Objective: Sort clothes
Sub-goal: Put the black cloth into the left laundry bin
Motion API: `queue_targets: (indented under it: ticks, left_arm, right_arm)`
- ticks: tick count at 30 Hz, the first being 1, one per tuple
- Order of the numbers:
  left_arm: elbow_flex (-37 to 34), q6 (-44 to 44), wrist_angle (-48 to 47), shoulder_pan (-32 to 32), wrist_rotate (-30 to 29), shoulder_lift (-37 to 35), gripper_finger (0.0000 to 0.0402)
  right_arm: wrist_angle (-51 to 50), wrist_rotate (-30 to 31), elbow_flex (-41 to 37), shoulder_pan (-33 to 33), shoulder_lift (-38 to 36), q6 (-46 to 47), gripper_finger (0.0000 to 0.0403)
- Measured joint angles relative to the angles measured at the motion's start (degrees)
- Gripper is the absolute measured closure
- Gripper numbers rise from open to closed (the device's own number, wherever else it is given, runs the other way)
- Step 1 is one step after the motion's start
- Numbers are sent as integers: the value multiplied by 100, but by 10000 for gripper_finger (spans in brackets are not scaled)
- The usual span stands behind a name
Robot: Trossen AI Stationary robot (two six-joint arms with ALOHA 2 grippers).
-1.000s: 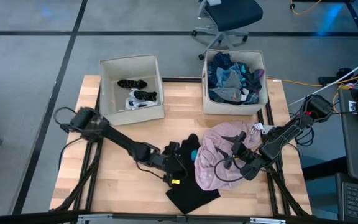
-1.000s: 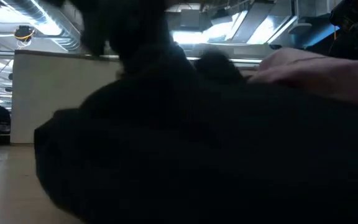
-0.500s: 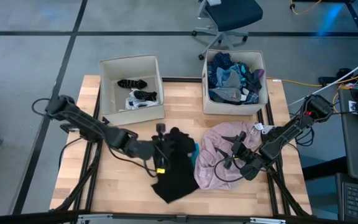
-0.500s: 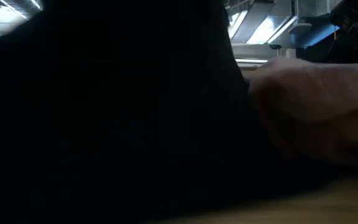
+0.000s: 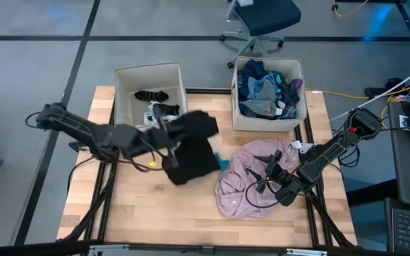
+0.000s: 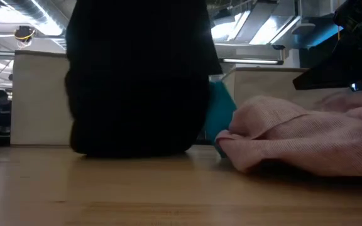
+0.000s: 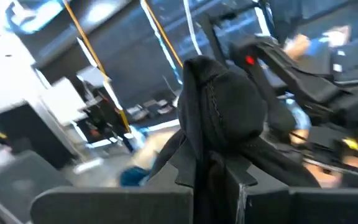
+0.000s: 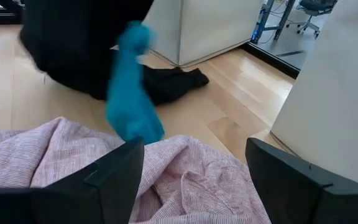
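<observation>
From above, the left claw (image 5: 164, 139) is clamped on a black garment (image 5: 191, 146) that hangs in front of the left beige box (image 5: 150, 99), its lower edge near the table (image 5: 148, 206). The right claw (image 5: 270, 178) rests spread wide over a pale pink garment (image 5: 251, 181). At table level, the black garment (image 6: 140, 75) hangs down to the wood, a teal piece (image 6: 220, 116) between it and the pink garment (image 6: 307, 135). The left wrist view shows black cloth (image 7: 219, 118) pinched between the fingers. The right wrist view shows wide fingers (image 8: 114, 177) over pink fabric (image 8: 185, 180).
</observation>
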Motion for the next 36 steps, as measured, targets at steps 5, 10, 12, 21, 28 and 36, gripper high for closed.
queue_targets:
  ticks: [5,10,12,21,28,36]
  left_arm:
    - [0,773,534,138,-2,-449,384]
    - [7,1451,1338,288,3,-848,383]
    - [7,1779,1637,344,2,-983,384]
    - [435,3510,2897,795,87,-1518,385]
    - [1238,3921,2998,1375,711,-1599,386]
    - [1452,4819,2770,2105,940,-1493,383]
  right_arm:
    - [0,2,0,-1,0,0,123]
    - [-2,2,-2,0,0,0,123]
    - [-2,3,-1,-2,0,0,123]
    - [0,7,-1,0,0,0,123]
    - [0,9,0,0,0,2,123]
    - [2,153,0,-2,0,22,123]
